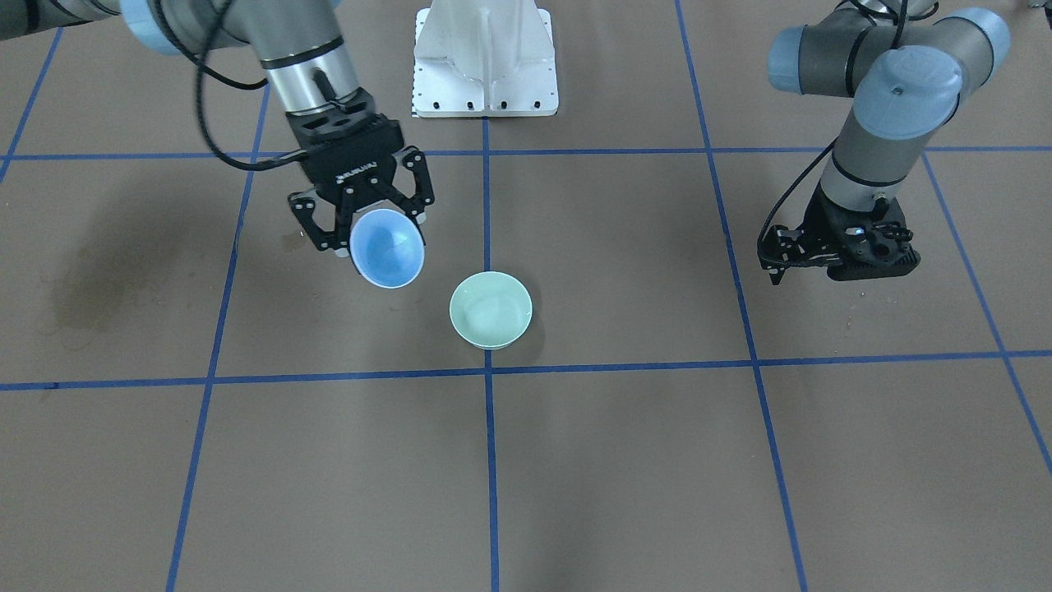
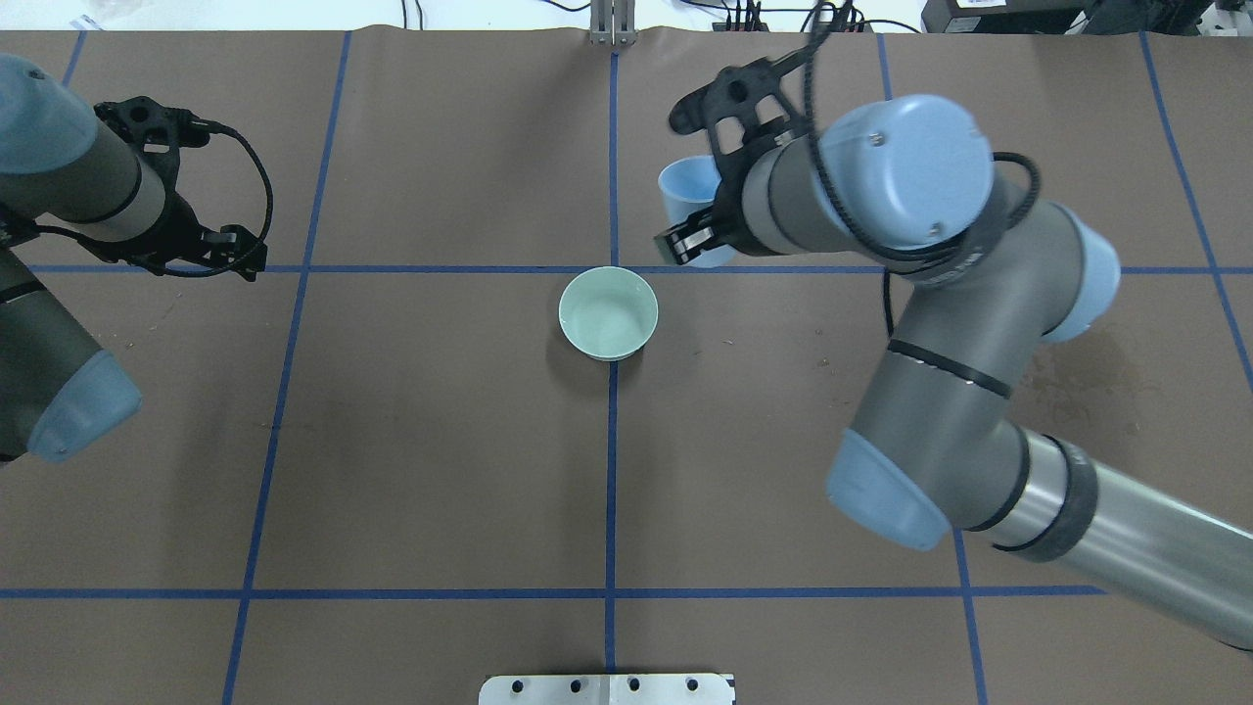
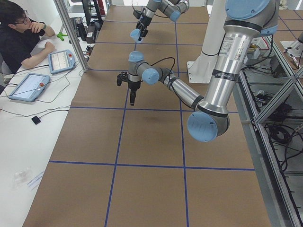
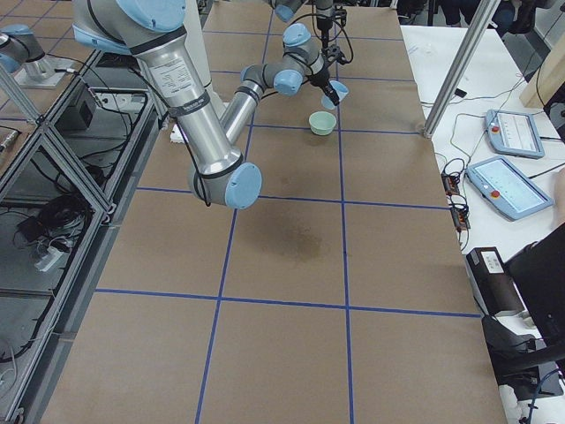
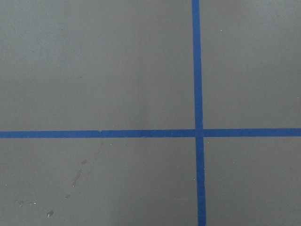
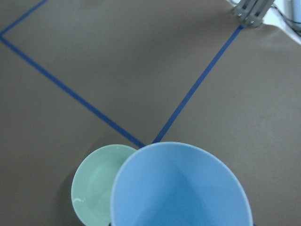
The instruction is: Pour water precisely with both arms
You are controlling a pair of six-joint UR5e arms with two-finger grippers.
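Note:
My right gripper (image 1: pixel 374 232) is shut on a light-blue cup (image 1: pixel 386 248) and holds it tilted in the air, its mouth turned toward the operators' side. A pale-green bowl (image 1: pixel 491 310) stands upright on the brown table cover, just beside and below the cup. The right wrist view shows the cup's rim (image 6: pixel 181 188) overlapping the bowl (image 6: pixel 96 186). No stream of water shows, and I cannot tell whether either vessel holds water. My left gripper (image 1: pixel 772 267) hangs empty far off to the side, fingers apart, over a blue tape crossing.
The white bolted pedestal (image 1: pixel 485 57) stands at the robot's side of the table. A dark damp stain (image 1: pixel 90 288) marks the cover beyond the right arm. An operator (image 3: pixel 19 38) sits at a side bench with tablets. Blue tape lines grid the cover.

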